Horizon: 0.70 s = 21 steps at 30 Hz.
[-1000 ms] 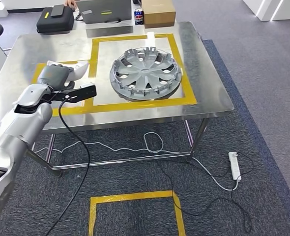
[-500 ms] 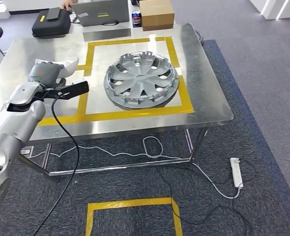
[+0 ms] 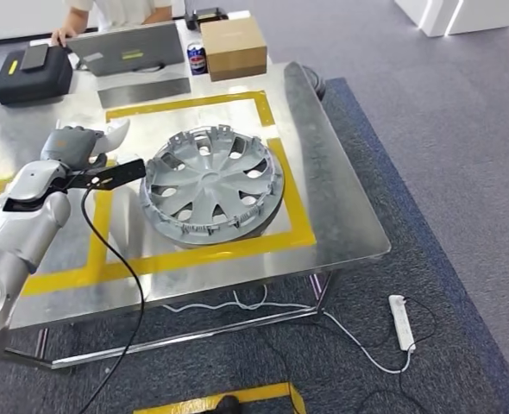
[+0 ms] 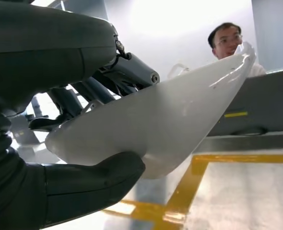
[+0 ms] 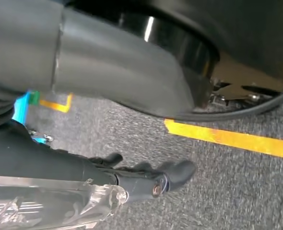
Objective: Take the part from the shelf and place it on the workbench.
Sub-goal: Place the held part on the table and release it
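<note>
The left hand [image 3: 76, 147] grips a white curved part [image 4: 161, 120], held above the counter [image 3: 343, 216] just beside the hubcap [image 3: 211, 184]. The right hand [image 5: 147, 177] hangs over grey carpet, fingers extended, holding nothing.

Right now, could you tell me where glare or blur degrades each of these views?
Head view: sharp, with soft reflections on the steel workbench. Left wrist view: bright backlight blows out the wall behind the white part held by the left robot hand. Right wrist view: carpet and right robot hand are motion-smeared.
</note>
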{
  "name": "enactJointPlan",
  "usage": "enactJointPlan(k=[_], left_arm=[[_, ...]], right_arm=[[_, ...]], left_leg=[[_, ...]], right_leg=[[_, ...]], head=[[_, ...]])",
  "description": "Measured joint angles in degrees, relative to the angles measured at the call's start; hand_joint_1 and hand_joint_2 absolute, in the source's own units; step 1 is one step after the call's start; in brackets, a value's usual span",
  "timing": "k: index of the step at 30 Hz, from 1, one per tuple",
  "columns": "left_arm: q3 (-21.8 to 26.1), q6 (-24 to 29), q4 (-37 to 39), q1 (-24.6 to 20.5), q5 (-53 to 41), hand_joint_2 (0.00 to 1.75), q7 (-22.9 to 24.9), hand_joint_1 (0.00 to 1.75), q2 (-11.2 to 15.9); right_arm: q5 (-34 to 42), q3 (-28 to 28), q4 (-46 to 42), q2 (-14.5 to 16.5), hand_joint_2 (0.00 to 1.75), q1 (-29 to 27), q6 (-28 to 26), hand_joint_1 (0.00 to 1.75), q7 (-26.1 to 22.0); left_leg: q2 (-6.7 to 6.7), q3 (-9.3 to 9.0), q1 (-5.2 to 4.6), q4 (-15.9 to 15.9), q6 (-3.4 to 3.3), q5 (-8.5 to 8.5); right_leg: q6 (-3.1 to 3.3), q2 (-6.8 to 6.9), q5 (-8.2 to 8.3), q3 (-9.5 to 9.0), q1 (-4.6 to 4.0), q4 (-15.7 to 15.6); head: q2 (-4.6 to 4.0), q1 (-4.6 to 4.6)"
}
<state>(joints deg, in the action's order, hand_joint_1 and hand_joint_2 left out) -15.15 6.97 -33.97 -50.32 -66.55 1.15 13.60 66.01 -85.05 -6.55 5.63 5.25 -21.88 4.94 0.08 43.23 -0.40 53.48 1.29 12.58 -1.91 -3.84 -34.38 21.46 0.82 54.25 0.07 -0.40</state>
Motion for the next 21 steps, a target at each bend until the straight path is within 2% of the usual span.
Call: enactJointPlan(k=[2,3,4,5,6,7,8,9,10,11,12,13,14,15,19,21], left_arm=[[0.16,0.06,-0.17,-0.64,-0.3,1.75,-0.13,1.75,-0.08],[0.24,0.08,-0.26,-0.94,-0.48,1.75,-0.21,1.75,-0.19],[0.33,0.06,-0.31,-0.98,-0.63,1.75,-0.29,1.75,-0.31],[0.41,0.03,-0.31,-0.7,-0.76,1.75,-0.33,1.75,-0.42],[0.47,-0.03,-0.22,-0.15,-0.85,1.75,-0.34,1.75,-0.53],[0.49,-0.08,-0.1,0.58,-0.9,1.75,-0.35,1.75,-0.7],[0.49,-0.13,0.02,1.33,-0.91,1.75,-0.36,1.75,-0.89],[0.49,-0.15,0.13,1.92,-0.89,1.75,-0.38,1.75,-1.06],[0.49,-0.16,0.19,2.28,-0.87,1.75,-0.41,1.75,-1.25],[0.49,-0.17,0.22,2.39,-0.85,1.75,-0.43,1.75,-1.34],[0.5,-0.17,0.23,2.31,-0.84,1.75,-0.45,1.75,-1.4],[0.51,-0.18,0.26,2.15,-0.83,1.75,-0.46,1.75,-1.42],[0.55,-0.19,0.29,1.97,-0.83,1.75,-0.47,1.75,-1.41],[0.61,-0.2,0.32,1.78,-0.83,1.75,-0.47,1.75,-1.39],[0.81,-0.21,0.36,0.49,-0.85,1.75,-0.54,1.75,-1.42],[0.87,-0.22,0.36,-0.32,-1.19,1.75,-0.68,1.75,-1.47]], right_arm=[[-0.06,-0.22,0.01,0.01,0.0,0.6,0.16,0.0,0.05],[-0.06,-0.31,0.01,0.01,0.0,0.9,0.28,0.0,-0.01],[-0.05,-0.39,0.01,0.01,0.0,1.09,0.4,0.0,-0.1],[-0.03,-0.49,0.01,0.01,0.0,1.17,0.52,0.0,-0.19],[0.0,-0.59,0.01,0.01,0.0,1.11,0.61,0.0,-0.25],[0.07,-0.69,0.01,0.0,0.0,0.94,0.66,0.0,-0.31],[0.08,-0.75,0.01,0.0,0.0,0.81,0.69,0.0,-0.36],[0.09,-0.77,0.01,0.0,0.0,0.73,0.71,0.0,-0.38],[0.11,-0.78,0.01,0.01,0.0,0.69,0.72,0.0,-0.39],[0.1,-0.79,0.01,0.01,0.0,0.7,0.72,0.0,-0.38],[0.12,-0.79,-0.02,0.04,0.0,0.66,0.74,0.0,-0.36],[0.13,-0.79,-0.06,0.1,0.0,0.6,0.77,0.0,-0.38],[0.14,-0.79,-0.11,0.17,0.0,0.55,0.8,0.0,-0.4],[0.14,-0.79,-0.17,0.26,0.0,0.56,0.84,0.0,-0.4],[0.17,-0.79,-0.22,0.34,0.0,0.91,0.86,0.0,-0.4],[0.26,-0.79,-0.21,0.34,0.0,1.01,0.86,0.0,-0.43]], left_leg=[[-0.21,-0.53,0.29,1.19,-0.41,1.9],[-0.22,-0.95,0.4,1.44,-0.75,2.74],[-0.21,-1.58,0.45,1.44,-1.07,3.51],[-0.19,-2.33,0.38,1.4,-1.31,4.25],[-0.15,-3.16,0.3,1.35,-1.48,5.01],[-0.13,-4.07,0.21,1.32,-1.57,5.8],[-0.12,-5.02,0.14,1.3,-1.61,6.58],[-0.12,-5.9,0.11,1.29,-1.63,7.3],[-0.14,-6.71,0.12,1.29,-1.57,7.96],[-0.16,-7.4,0.14,1.31,-1.43,8.55],[-0.23,-7.86,0.06,1.35,-1.21,9.02],[-0.32,-8.1,-0.02,1.48,-0.99,9.35],[-0.41,-8.11,-0.14,1.63,-0.79,9.53],[-0.5,-7.9,-0.29,1.76,-0.81,9.6],[-0.59,-6.73,-0.47,1.85,-2.39,9.08],[-0.6,-6.75,-0.5,1.89,-2.84,8.77]], right_leg=[[-0.34,0.56,-1.68,-1.57,-0.12,-0.7],[-0.4,1.25,-2.74,-1.37,-0.24,0.5],[-0.31,2.01,-4.24,-0.17,-0.44,3.21],[-0.05,2.71,-5.99,2.05,-0.71,7.39],[0.32,3.0,-7.7,4.81,-1.01,12.02],[0.64,3.12,-8.57,7.54,-1.33,16.0],[0.83,3.15,-7.99,9.83,-1.6,18.27],[0.84,3.16,-5.86,11.42,-1.77,18.37],[0.66,3.17,-2.27,12.34,-1.79,16.31],[0.3,3.19,2.06,12.81,-1.6,12.83],[-0.13,3.21,5.62,12.99,-1.37,9.79],[-0.42,3.21,8.09,13.0,-1.13,7.38],[-0.55,3.18,9.14,12.94,-0.95,5.97],[-0.68,3.06,8.98,12.72,-0.83,5.39],[-0.96,2.08,8.35,12.96,-0.4,3.92],[-0.95,1.72,8.36,12.93,-0.33,3.87]], head=[[0.0,-0.21],[0.0,-0.24],[0.0,-0.21],[0.0,-0.19],[0.0,-0.22],[0.0,-0.22],[0.0,-0.22],[0.0,-0.23],[0.0,-0.21],[0.0,-0.21],[0.0,-0.22],[0.0,-0.16],[0.0,-0.16],[0.0,-0.17],[0.0,-0.28],[0.0,-0.28]])
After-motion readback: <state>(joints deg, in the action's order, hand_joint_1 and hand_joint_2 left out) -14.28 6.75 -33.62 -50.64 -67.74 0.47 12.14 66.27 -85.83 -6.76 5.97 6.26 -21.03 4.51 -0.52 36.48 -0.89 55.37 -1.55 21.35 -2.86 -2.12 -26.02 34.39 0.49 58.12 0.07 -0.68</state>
